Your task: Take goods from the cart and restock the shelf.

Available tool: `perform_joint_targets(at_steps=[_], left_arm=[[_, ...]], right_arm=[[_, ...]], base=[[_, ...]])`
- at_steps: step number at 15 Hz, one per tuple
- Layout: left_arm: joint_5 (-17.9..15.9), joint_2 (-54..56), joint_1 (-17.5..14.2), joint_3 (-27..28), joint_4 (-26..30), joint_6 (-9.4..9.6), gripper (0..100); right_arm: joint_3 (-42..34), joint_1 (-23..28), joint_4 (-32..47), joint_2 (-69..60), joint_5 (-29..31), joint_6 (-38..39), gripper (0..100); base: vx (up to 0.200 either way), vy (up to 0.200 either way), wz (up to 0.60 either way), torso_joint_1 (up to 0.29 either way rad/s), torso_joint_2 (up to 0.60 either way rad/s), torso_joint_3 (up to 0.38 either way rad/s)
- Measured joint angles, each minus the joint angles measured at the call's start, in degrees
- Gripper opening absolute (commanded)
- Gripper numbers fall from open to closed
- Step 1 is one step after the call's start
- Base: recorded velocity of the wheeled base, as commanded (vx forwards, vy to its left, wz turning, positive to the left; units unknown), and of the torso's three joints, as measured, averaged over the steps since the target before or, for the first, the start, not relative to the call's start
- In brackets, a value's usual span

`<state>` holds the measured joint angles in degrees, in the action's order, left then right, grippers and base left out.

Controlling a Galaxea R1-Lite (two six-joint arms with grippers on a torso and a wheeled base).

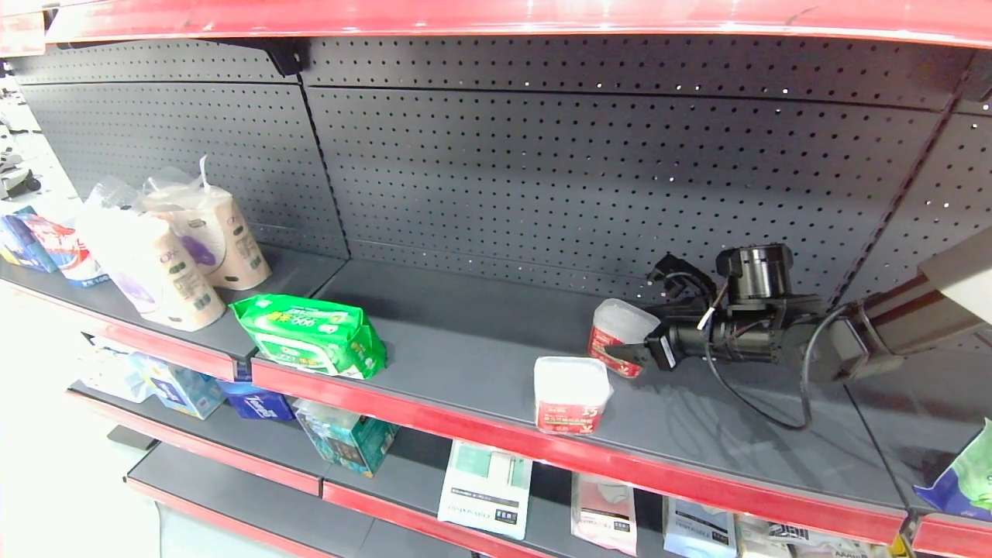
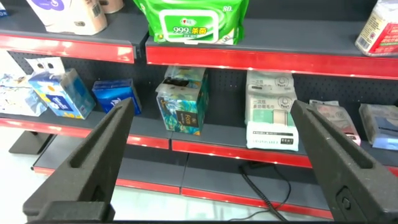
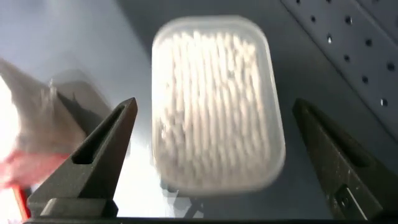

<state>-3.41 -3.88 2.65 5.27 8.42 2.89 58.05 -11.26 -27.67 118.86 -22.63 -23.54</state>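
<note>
Your right gripper [image 3: 212, 106] is at the swab box [image 1: 618, 329], which is toward the back of the grey shelf [image 1: 480, 333], close to the pegboard back [image 1: 581, 170]. The box is just behind the second swab box [image 1: 571, 391], which stands at the front lip, and a little to its right. In the right wrist view the fingers [image 3: 99, 155] are spread wide on either side of the box with a gap at each flank, so they grasp nothing. I judge the step in hand to be the set-down of this box, at or very near its end. From the head view I cannot confirm that the box sits flat; it may lean slightly. Its clear lid faces upward and its red label faces the aisle. Its long axis runs roughly in line with your right arm's reach, lengthwise between the fingers and along the shelf rather than across it. The next move calls for a straight withdrawal along that same line, with the fingers kept apart so that neither one clips the box or nudges its neighbour off the lip. Your left gripper [image 2: 212, 106] hangs low before the lower shelves, spread wide and empty, well apart from the work. The green wipes pack [image 1: 314, 333] lies far to the left and is not at risk.
</note>
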Motion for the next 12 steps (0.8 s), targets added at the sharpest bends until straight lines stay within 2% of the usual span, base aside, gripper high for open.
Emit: perform_joint_targets(at_steps=[12], left_arm=[[-0.11, 0.00, -0.01, 0.00, 0.02, 0.34, 100]], right_arm=[[-1.02, 2.83, -0.44, 0.35, 3.52, 0.37, 100]], base=[[0.000, 0.000, 0.00, 0.000, 0.00, 0.000]])
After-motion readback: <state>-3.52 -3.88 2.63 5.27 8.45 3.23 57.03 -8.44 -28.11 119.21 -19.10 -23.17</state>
